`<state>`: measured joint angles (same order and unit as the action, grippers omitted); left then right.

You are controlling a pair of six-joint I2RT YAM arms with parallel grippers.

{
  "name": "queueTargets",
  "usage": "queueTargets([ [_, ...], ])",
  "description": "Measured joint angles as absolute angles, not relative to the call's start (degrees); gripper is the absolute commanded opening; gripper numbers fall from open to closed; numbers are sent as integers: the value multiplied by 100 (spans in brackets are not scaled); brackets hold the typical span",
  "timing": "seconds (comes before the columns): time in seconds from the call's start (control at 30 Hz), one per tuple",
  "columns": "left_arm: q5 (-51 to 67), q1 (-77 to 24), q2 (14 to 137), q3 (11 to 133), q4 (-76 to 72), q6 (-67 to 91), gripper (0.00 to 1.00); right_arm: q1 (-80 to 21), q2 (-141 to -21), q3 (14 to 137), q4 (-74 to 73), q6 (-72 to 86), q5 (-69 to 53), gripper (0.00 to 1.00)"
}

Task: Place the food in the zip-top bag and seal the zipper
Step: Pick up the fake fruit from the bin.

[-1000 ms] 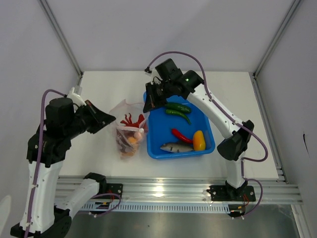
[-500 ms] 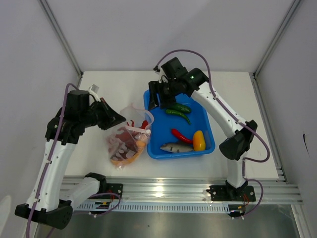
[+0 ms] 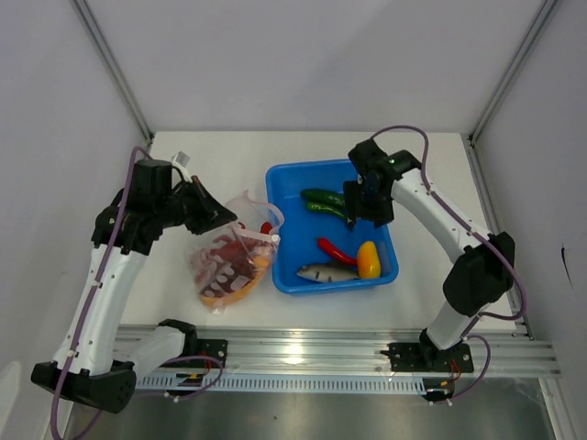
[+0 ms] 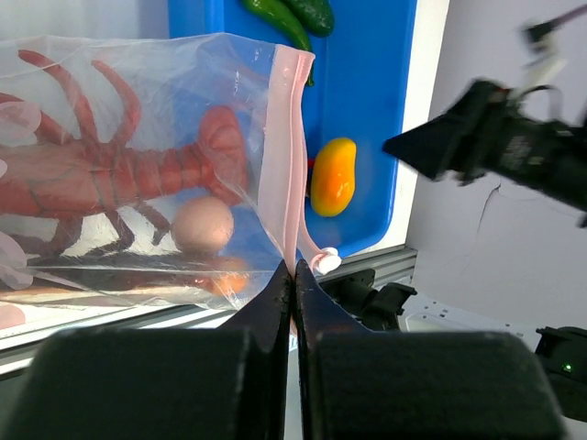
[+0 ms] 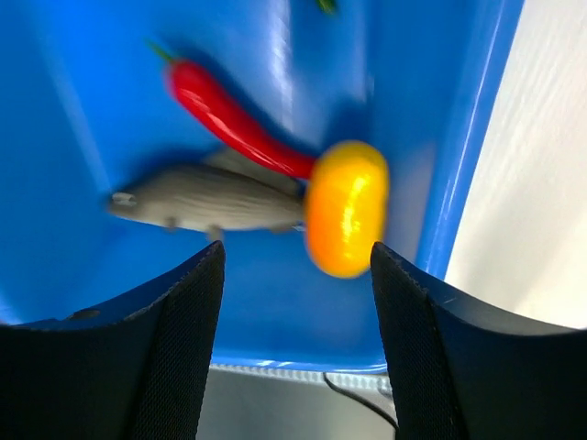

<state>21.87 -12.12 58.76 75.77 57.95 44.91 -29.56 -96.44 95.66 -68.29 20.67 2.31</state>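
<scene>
The zip-top bag (image 3: 229,268) hangs left of the blue tub, holding a red lobster (image 4: 138,170), a pale egg (image 4: 204,225) and orange pieces. My left gripper (image 3: 223,220) (image 4: 293,271) is shut on the bag's pink zipper (image 4: 286,165), beside the white slider (image 4: 327,261). My right gripper (image 3: 363,207) (image 5: 298,261) hovers open and empty over the tub. Below it lie the yellow mango (image 5: 346,207) (image 3: 369,259), grey fish (image 5: 206,197) (image 3: 326,271) and red chili (image 5: 229,119) (image 3: 336,250). A green cucumber and a green chili lie at the tub's far end.
The blue tub (image 3: 286,240) stands mid-table, its left wall next to the bag. An aluminium rail (image 3: 303,353) runs along the near edge. Frame posts rise at the back corners.
My right gripper has opened, left the bag's mouth and swung right over the tub. The left gripper has moved slightly with the bag, which now hangs lower and further left.
</scene>
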Motion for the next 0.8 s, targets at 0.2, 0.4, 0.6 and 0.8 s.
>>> queueTargets([
  [0.2,2272,-1212,5889,7577,5793,4491,1,-2978,-9732,8715,-6761,1940,631,67],
  [0.4,2296,-1212,5889,7577,5780,4495,1,-3006,-9808,8409,-6449,1881,882,67],
  [0.6,2314,-1212,5889,7577,5763,4495,1,-3234,-10241,8211,-6228,1900,1083,67],
  [0.8,2316,-1212,5889,7585,5763,4495,1,-3529,-10608,8064,-6184,2016,1317,67],
])
